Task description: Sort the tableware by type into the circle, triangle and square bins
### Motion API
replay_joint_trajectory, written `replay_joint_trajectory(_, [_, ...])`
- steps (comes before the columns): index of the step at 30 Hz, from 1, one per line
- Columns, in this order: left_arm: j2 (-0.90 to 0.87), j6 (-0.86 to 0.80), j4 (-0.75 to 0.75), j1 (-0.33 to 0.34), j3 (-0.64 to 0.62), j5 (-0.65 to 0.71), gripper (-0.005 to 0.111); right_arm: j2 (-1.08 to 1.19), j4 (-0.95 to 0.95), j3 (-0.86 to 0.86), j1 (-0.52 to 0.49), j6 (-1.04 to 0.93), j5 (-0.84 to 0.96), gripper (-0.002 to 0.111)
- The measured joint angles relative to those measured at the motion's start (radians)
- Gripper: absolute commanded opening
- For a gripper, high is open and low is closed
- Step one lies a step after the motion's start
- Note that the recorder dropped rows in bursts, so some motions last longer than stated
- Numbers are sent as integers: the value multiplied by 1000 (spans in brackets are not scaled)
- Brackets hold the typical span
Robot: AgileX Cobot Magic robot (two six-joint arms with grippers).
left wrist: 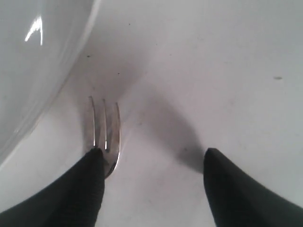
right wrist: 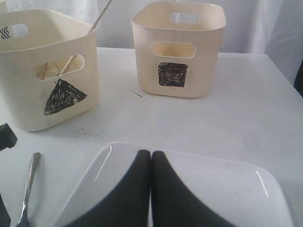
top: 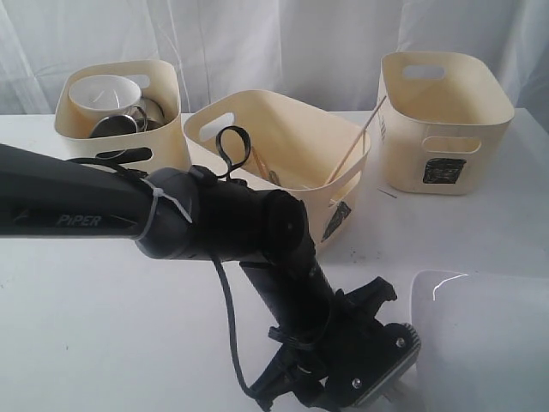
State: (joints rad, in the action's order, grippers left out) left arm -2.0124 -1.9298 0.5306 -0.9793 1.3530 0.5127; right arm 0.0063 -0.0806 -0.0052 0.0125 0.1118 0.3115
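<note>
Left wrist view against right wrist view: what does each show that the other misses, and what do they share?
Only the left wrist view: the tines of the fork, with the left gripper open and one jaw right by the fork's head.

Only the right wrist view: the triangle bin with chopsticks in it, the square bin, and the right gripper shut above the plate.

Both: the fork, part of the white plate and the white table.
</note>
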Motion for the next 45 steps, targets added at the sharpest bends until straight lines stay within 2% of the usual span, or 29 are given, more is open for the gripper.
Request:
replay_joint_trajectory(17, [0,87,-48,0,0,-45,64,0,0,0,0,0,0,0])
replay_joint_trajectory(39, [2,91,-82,0,1,-49,64,0,0,0,0,0,0,0])
replay_joint_trajectory(45, [111,91,-171,0,1,-5,64,0,0,0,0,0,0,0])
